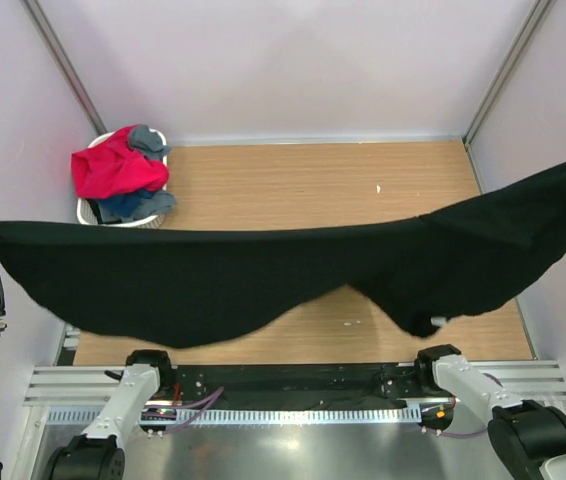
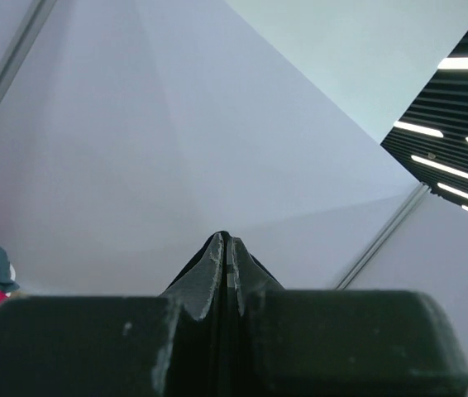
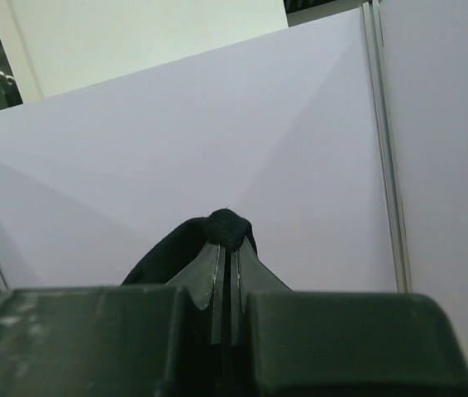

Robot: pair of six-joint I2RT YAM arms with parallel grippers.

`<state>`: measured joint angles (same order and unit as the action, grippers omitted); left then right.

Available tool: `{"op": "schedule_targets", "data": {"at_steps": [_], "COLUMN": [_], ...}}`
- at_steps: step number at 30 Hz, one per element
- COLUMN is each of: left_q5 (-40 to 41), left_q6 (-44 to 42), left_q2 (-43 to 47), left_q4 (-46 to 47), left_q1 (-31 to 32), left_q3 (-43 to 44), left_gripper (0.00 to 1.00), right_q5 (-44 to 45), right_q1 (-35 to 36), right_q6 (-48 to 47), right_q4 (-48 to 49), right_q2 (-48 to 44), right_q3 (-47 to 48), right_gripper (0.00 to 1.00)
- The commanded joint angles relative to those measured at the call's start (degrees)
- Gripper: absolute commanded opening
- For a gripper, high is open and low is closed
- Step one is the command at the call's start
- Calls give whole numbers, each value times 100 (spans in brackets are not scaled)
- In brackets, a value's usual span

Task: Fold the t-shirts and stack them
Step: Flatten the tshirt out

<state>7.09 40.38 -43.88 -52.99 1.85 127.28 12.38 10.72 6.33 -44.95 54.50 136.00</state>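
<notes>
Above wooden table (image 1: 313,180), black t-shirt (image 1: 213,280) aloft between left tool (image 2: 226,240) and right tool (image 3: 226,248), both tight on it.

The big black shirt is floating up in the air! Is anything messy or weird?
Nothing is broken. The black t-shirt hangs stretched between the left gripper and right gripper, sagging in the middle, with one lump drooping near the right. The other t-shirts are heaped untidily in the white basket.

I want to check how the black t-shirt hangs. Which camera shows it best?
The top external view: the black t-shirt spans the frame, sagging above the table. The right wrist view shows only a dark bunch pinched in the jaws; the left wrist view, barely a dark sliver.
</notes>
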Motion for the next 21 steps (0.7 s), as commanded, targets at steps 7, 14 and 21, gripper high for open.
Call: {"op": "schedule_targets", "data": {"at_steps": [7, 14, 21], "left_q5": [468, 688, 767], "left_q6": [-232, -110, 49], "left_q2": [-692, -1070, -2167], "left_q4": [-54, 1123, 2441], "left_q1": [-62, -62, -53], "left_q3": [-633, -2612, -4544], "left_gripper": [0, 0, 0], "right_q5": [650, 1002, 1337], "right_q1": [-53, -53, -53], "right_q6": [-35, -105, 88], "right_q4": [-224, 582, 2041], "right_q2": [894, 1519, 2264], "right_q3": [-153, -1953, -4212], "right_gripper": [1, 1, 1]}}
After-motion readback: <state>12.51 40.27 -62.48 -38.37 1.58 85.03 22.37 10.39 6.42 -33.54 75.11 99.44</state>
